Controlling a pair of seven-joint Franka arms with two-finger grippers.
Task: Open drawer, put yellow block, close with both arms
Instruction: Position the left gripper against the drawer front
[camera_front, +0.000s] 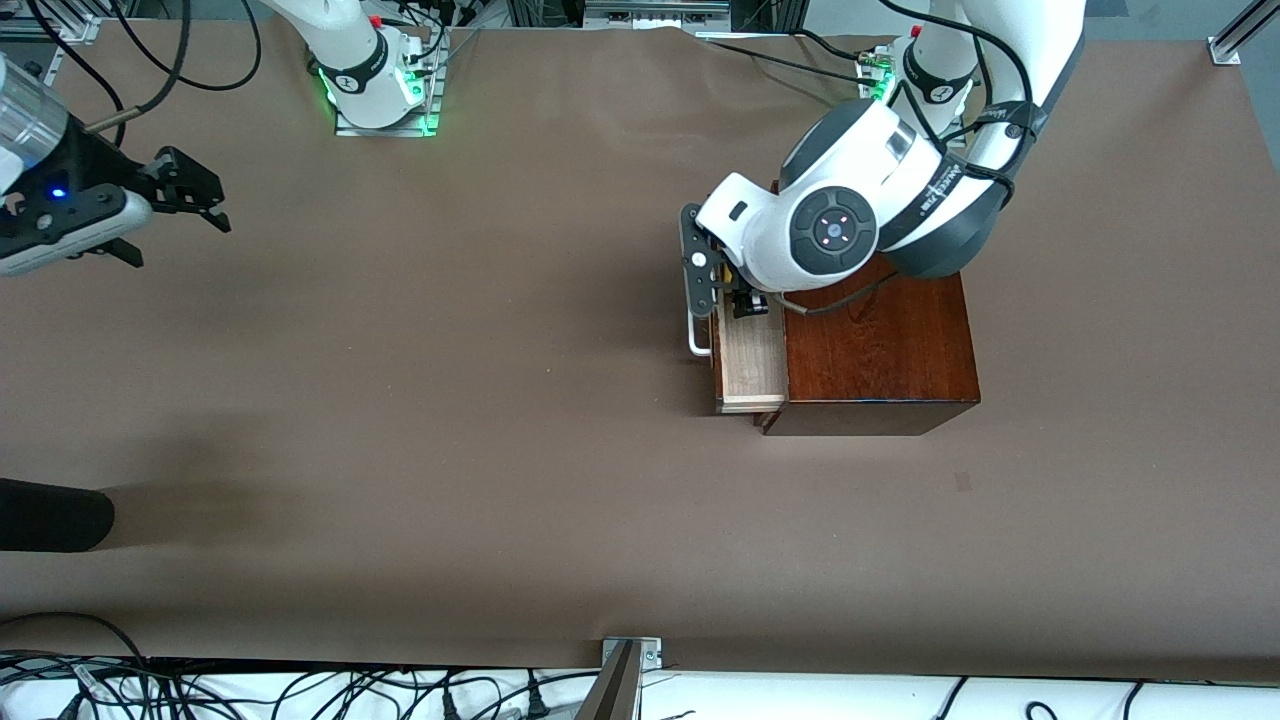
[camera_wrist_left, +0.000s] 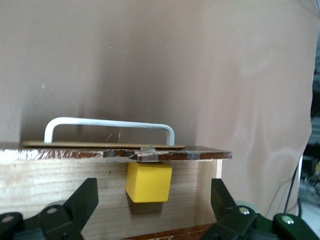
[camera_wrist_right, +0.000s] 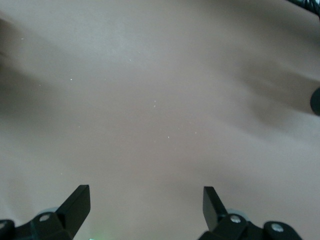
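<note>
Yellow block, one, in one open drawer.

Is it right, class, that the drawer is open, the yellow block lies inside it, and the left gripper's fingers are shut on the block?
Not quite. The left wrist view shows the left gripper open, its fingers apart from the block, which lies free in the open drawer.
</note>
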